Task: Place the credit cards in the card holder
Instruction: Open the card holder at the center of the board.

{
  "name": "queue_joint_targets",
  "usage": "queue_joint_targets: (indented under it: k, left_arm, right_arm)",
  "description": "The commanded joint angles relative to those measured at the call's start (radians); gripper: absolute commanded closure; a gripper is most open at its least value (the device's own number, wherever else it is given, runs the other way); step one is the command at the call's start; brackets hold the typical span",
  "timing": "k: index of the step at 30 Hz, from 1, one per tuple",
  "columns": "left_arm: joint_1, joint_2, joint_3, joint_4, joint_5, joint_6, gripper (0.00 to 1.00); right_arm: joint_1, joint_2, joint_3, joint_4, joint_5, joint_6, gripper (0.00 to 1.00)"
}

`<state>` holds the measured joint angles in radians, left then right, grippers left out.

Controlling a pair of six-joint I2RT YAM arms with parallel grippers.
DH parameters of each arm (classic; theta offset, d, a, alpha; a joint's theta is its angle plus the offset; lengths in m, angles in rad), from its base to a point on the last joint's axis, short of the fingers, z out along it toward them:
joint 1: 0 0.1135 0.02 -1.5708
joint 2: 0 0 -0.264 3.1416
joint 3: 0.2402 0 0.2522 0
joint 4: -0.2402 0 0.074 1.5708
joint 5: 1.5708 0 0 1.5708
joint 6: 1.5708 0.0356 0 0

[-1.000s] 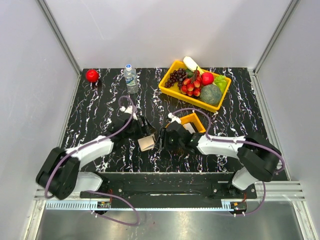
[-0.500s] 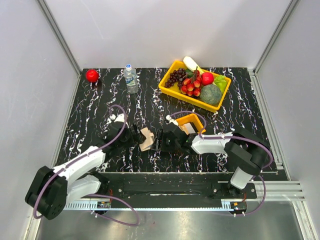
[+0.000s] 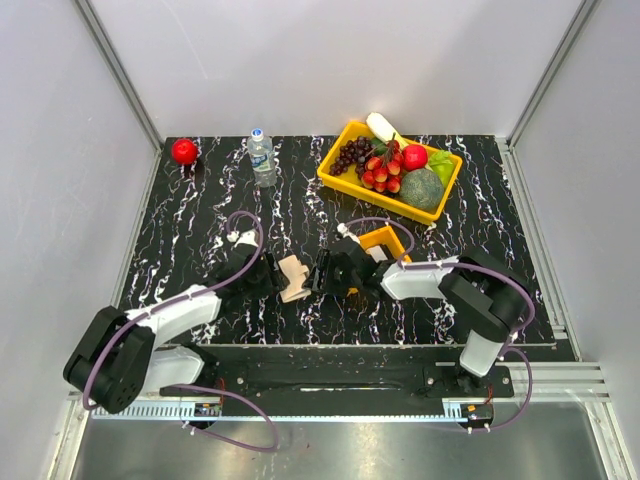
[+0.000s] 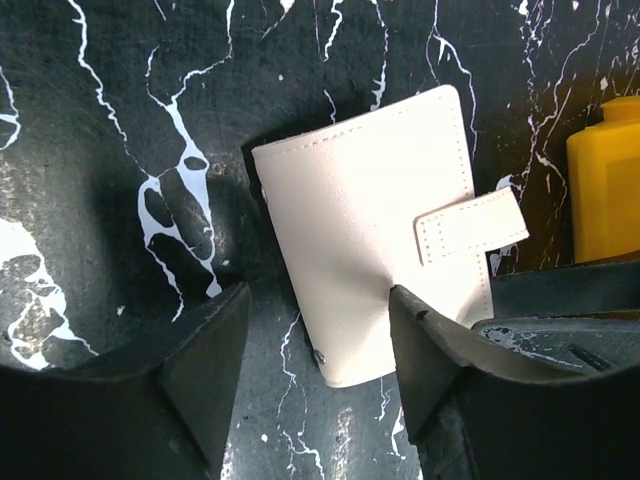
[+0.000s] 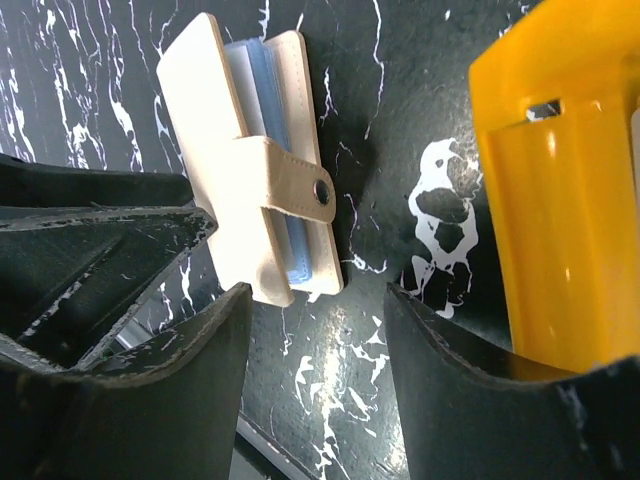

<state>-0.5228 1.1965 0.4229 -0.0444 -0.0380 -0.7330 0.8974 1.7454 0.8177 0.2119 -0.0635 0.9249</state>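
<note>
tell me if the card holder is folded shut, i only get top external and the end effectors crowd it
Observer: In the right wrist view the card holder is folded, with its strap lying across onto the other cover.
Operator: any card inside
Observer: A light blue edge shows between the two covers. I cannot tell whether it is a card or a sleeve.
Operator: is either one gripping it
Observer: No. In the wrist views the left end effector and the right end effector both stand open, neither clamped on the holder.
</note>
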Motion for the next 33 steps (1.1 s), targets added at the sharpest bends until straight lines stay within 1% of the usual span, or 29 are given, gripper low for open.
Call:
queue_joint_targets:
  k: [1,3,7,11,14,15,19,23,24,26,27,30,31,33]
  left_arm:
    - [0.001,0.041,-0.029,0.070,0.010,0.001,0.41]
    - [0.001,0.058,-0.030,0.083,0.023,0.003,0.44]
    - [0.001,0.072,-0.042,0.098,0.033,0.004,0.53]
    - [0.001,0.069,-0.056,0.100,0.033,0.003,0.60]
    - [0.001,0.069,-0.065,0.107,0.033,0.000,0.60]
    - [0.001,0.071,-0.064,0.109,0.033,0.000,0.61]
    - [0.003,0.083,-0.062,0.115,0.066,0.001,0.66]
    - [0.001,0.086,-0.075,0.123,0.072,-0.002,0.68]
    - [0.001,0.084,-0.079,0.129,0.075,-0.005,0.69]
    - [0.001,0.083,-0.087,0.133,0.076,-0.009,0.70]
    - [0.001,0.080,-0.091,0.136,0.076,-0.011,0.71]
    - [0.001,0.066,-0.099,0.143,0.075,-0.017,0.71]
    - [0.000,0.058,-0.101,0.138,0.070,-0.019,0.69]
    - [0.000,0.037,-0.096,0.118,0.061,-0.020,0.61]
  right_arm:
    - [-0.017,0.029,0.023,0.050,-0.047,0.014,0.39]
    - [-0.017,0.049,0.015,0.083,-0.079,0.034,0.40]
    - [-0.017,0.098,0.034,0.102,-0.140,0.058,0.44]
    - [-0.017,0.134,0.015,0.139,-0.160,0.101,0.48]
    - [-0.017,0.152,0.014,0.153,-0.165,0.124,0.57]
    - [-0.017,0.157,0.015,0.162,-0.170,0.124,0.58]
    - [-0.017,0.164,0.026,0.170,-0.173,0.126,0.68]
    - [-0.018,0.160,0.031,0.185,-0.162,0.132,0.74]
    - [-0.020,0.160,0.032,0.195,-0.163,0.132,0.79]
    - [-0.020,0.158,0.037,0.207,-0.164,0.132,0.85]
    - [-0.022,0.158,0.038,0.216,-0.165,0.129,0.99]
    - [-0.020,0.149,0.041,0.228,-0.185,0.100,1.00]
    - [-0.020,0.141,0.041,0.224,-0.190,0.085,1.00]
    - [-0.018,0.112,0.044,0.187,-0.165,0.042,1.00]
